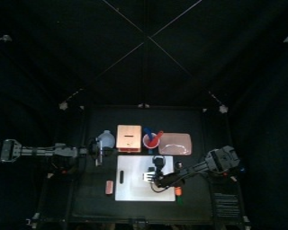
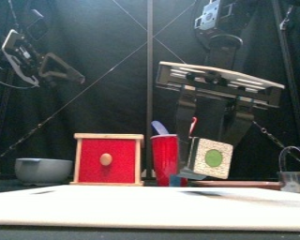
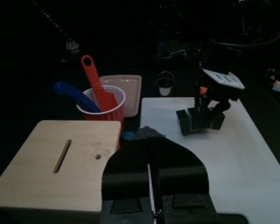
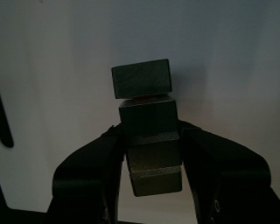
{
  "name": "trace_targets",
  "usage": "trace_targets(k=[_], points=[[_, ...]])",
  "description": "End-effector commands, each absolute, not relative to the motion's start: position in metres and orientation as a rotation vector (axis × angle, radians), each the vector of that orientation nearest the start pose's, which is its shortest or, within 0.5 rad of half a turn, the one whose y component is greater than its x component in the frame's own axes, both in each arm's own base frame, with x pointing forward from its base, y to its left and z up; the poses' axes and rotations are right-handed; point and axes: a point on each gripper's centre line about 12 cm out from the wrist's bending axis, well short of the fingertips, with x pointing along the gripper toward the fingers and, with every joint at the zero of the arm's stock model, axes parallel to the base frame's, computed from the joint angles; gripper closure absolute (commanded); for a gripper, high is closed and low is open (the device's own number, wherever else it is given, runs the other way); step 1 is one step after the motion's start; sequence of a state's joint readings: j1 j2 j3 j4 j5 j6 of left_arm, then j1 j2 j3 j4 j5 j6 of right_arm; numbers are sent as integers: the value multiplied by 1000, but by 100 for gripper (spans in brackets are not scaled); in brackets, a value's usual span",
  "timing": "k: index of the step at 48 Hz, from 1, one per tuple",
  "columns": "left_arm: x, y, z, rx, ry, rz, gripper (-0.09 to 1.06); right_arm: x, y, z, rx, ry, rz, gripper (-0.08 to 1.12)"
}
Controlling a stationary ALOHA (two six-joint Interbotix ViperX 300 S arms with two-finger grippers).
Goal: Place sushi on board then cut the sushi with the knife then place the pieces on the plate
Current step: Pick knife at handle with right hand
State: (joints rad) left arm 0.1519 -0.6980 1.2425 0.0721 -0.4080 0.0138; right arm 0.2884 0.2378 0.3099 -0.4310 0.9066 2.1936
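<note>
White board [image 1: 134, 184], red cup [image 2: 164, 157], dark green sushi roll [image 2: 212, 157], pink tray [image 1: 180, 144]

**Robot test booth in a lab**
Black curtains [image 1: 144, 45] close in a small black table [image 1: 80, 202], and a left arm [image 1: 39, 151] and a right arm [image 1: 212, 163] reach over it. The things here are play props set out for trials: a white board [image 1: 134, 193], a wooden box [image 2: 109, 159], a cup [image 2: 164, 157] of toy utensils [image 3: 90, 77] and a toy sushi [image 2: 213, 157].
</note>
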Motion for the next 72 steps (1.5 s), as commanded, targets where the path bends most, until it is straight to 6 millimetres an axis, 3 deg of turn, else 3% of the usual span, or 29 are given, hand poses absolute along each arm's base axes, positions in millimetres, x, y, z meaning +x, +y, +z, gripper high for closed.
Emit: trace_targets(k=[1,18,31,44,51,63,72], points=[[226,31,228,71,133,118,98,400,78,152,1223,782,-1178,49],[226,32,228,69,134,121,98,398,78,145,1199,795,-1180,17],[226,32,227,68,140,121,98,399,77,153,1189,787,-1154,16],[226,32,225,64,154,124,98,387,70,185,1114,798,-1046,16],[226,33,225,63,162,124,98,375,51,206,1045,800,-989,17],[225,34,223,62,165,132,98,355,1,264,890,765,-841,17],[225,35,223,56,165,136,98,338,-43,292,804,770,-791,17]])
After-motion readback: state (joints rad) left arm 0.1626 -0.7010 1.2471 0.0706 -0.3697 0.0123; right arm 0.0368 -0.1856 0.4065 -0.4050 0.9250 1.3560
